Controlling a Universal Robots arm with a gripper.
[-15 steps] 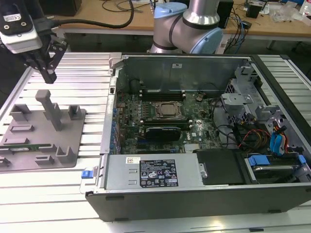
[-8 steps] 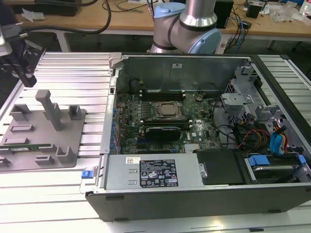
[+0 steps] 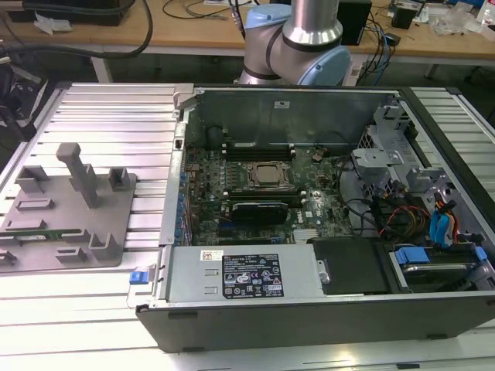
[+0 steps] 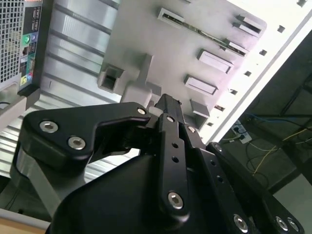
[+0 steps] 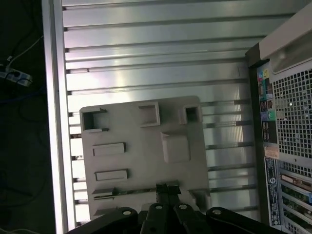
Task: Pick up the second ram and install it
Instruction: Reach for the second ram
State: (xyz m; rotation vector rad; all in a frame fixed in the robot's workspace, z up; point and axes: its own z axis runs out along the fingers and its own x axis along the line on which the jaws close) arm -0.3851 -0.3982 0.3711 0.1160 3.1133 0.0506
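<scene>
1. I see the arm (image 3: 311, 35) standing behind the open computer case (image 3: 309, 325).
2. The gripper (image 5: 168, 187) hangs over the grey tray (image 5: 141, 146), jaws together and empty.
3. The second ram (image 5: 124, 194) lies in the tray's long slot, below the gripper.
4. 1 tall post (image 3: 81, 174) stands nearby.

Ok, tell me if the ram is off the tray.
No, the ram lies on the tray, on the exterior view's left of the open case.

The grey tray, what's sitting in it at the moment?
A thin green ram stick stands on its edge in one long slot of the grey tray. The end effector covers part of the tray's edge beside it, so that spot is hidden.
</scene>
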